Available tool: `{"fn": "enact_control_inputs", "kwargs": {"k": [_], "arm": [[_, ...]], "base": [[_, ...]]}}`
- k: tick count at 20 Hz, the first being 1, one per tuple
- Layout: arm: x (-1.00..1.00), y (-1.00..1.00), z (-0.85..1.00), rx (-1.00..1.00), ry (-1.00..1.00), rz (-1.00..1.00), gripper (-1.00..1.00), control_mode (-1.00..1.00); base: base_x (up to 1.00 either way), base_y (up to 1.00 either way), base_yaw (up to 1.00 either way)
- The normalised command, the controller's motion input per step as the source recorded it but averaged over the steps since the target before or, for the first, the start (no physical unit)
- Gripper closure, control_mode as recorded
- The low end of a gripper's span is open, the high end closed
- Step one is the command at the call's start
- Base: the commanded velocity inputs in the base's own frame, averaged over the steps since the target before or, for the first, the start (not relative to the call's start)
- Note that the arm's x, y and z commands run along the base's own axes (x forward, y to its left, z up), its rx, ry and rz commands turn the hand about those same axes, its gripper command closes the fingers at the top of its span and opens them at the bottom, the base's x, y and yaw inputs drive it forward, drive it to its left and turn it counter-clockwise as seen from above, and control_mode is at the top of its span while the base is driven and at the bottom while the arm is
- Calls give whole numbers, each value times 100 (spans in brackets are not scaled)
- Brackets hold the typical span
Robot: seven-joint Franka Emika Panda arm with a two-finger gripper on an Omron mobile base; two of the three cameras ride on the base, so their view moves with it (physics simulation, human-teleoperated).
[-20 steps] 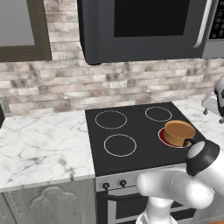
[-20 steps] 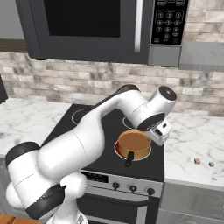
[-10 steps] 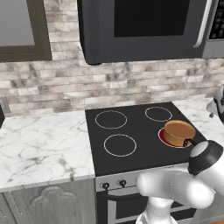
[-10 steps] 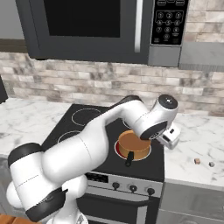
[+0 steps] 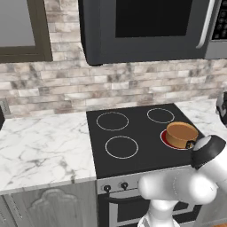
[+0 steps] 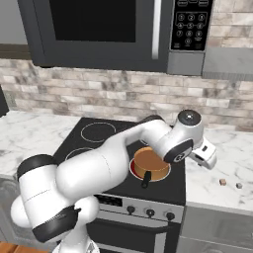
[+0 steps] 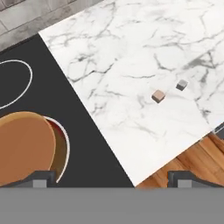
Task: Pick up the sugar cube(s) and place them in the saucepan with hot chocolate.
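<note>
Since the earlier frames the gripper [image 6: 206,156] has swung off the stove and past the saucepan [image 6: 150,163], and now hangs over the marble counter [image 6: 212,175] just right of the cooktop [image 6: 94,141]. Its jaws stand wide with nothing between them; in the hand view both dark fingertips [image 7: 37,180] rise far apart at the bottom. The saucepan with hot chocolate sits on the cooktop's front right burner, which glows red [image 5: 165,139] around its base, its thin dark handle [image 6: 147,179] pointing toward the stove's front edge. Two sugar cubes lie on the counter to the right of the cooktop, near the counter's front edge: a pinkish-tan cube [image 7: 158,96] and, just beside it but apart, a grey-white cube [image 7: 181,84]. Both rest on bare marble, well apart from the saucepan, with open counter between them and the gripper. A microwave [image 6: 113,32] hangs above the cooktop, before a brick backsplash [image 5: 66,88]. Marble counter [image 5: 40,150] also runs to the left of the cooktop. Wooden floor [image 7: 188,157] shows beyond the counter's front edge in the hand view.
</note>
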Motion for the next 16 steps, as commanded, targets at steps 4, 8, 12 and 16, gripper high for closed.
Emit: {"fn": "enact_control_inputs", "kwargs": {"k": [4, 8, 12, 16], "arm": [[1, -53, -24, -16, 9, -7, -100, -100], [10, -67, -28, -5, 14, -2, -100, -100], [10, -25, -13, 0, 19, 0, -100, -100], [34, 0, -3, 0, 21, 0, -100, -100]], "base": [[0, 0, 0], [0, 0, 0], [0, 0, 0], [0, 0, 0]]}}
